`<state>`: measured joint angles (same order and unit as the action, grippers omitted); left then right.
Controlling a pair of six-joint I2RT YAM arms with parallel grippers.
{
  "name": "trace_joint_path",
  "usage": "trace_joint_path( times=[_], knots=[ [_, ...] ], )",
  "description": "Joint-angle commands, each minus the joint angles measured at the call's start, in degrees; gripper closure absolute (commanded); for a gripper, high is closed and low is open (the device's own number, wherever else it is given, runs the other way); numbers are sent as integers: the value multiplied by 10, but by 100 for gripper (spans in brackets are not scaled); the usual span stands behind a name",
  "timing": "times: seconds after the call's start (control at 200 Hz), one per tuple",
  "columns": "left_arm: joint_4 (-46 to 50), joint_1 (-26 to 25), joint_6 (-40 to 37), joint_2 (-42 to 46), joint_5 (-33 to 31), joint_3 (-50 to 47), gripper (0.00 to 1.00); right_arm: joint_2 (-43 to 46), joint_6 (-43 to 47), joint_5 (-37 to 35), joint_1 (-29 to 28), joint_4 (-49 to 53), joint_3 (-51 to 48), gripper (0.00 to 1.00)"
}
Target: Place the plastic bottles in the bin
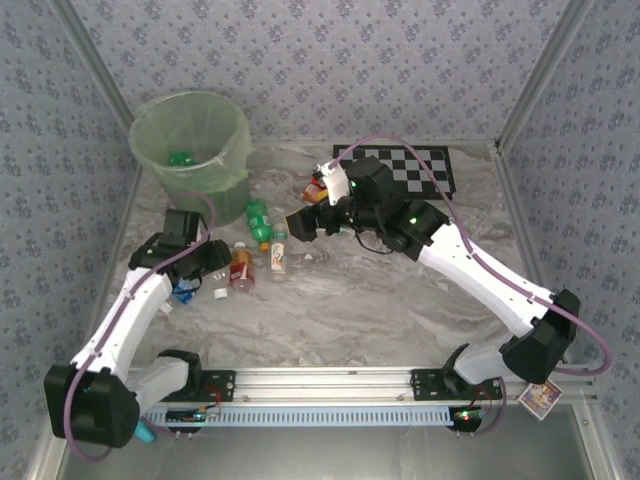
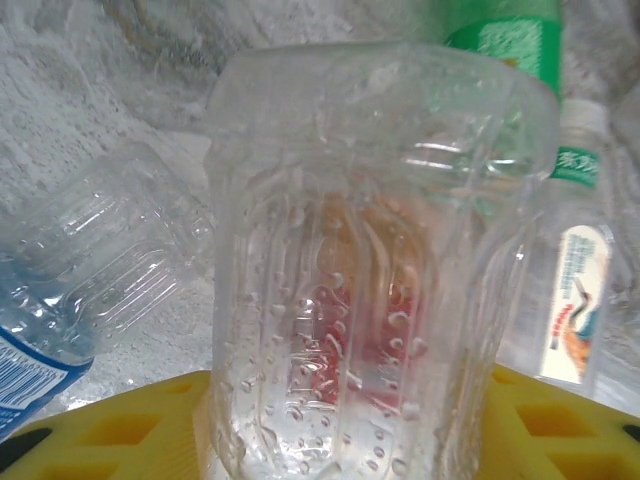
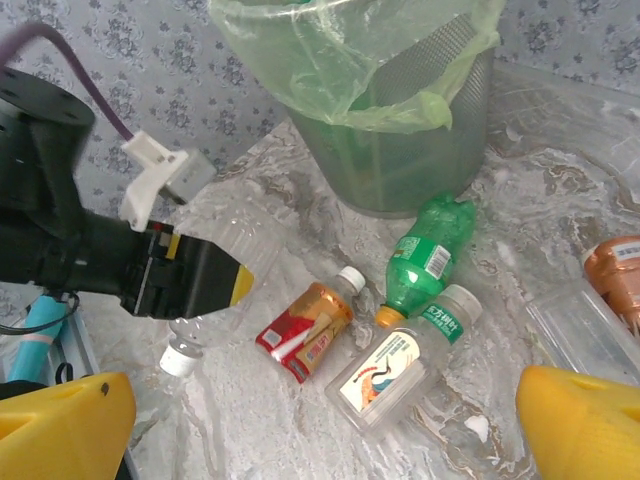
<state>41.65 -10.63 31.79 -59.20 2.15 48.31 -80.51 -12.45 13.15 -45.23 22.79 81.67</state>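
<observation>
Three bottles (image 3: 425,250) lie beside left gripper (image 2: 340,430) pinching a clear bottle (image 2: 370,250); right gripper (image 3: 322,422) spread wide.

Table (image 1: 380,310): marble-look top, smooth, slight sheen. Walls (image 1: 330,60): matt, printed, cloth- or paper-like. Bin (image 3: 440,150): dark mesh, semi-clear, w/ liner (image 3: 330,70) of thin crinkly green film, glossy. Clear bottle (image 2: 370,280): thin ribbed plastic, glossy, droplets inside. Green bottle (image 3: 428,255): glossy tinted plastic, printed label. Orange bottle (image 3: 305,330): shiny wrap label. Left fingers (image 2: 170,400): yellow plastic, matt. Arm shells (image 1: 480,275): white plastic, smooth. Joints (image 1: 545,345): black, matt. Near rail (image 1: 330,380): bare metal, grooved. Checkerboard (image 1: 420,165): flat, matt.
</observation>
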Motion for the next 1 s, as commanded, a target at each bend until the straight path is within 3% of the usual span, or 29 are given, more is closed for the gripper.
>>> trace_joint_path(
  times=[0.0,0.215,0.42,0.77,0.995],
  knots=[
    [25,-6,3,38,8,33,45,-3,7,9,-5,12,29,0],
    [51,-7,-23,90,9,76,46,-9,7,-1,-13,13,40,0],
    [68,-7,-56,89,-2,183,47,-11,9,-14,-19,15,51,0],
    [22,-1,-120,-20,-53,368,48,-2,16,-44,-27,22,65,0],
    [38,51,-100,-145,-25,509,48,14,22,-68,-27,32,66,0]
  ],
)
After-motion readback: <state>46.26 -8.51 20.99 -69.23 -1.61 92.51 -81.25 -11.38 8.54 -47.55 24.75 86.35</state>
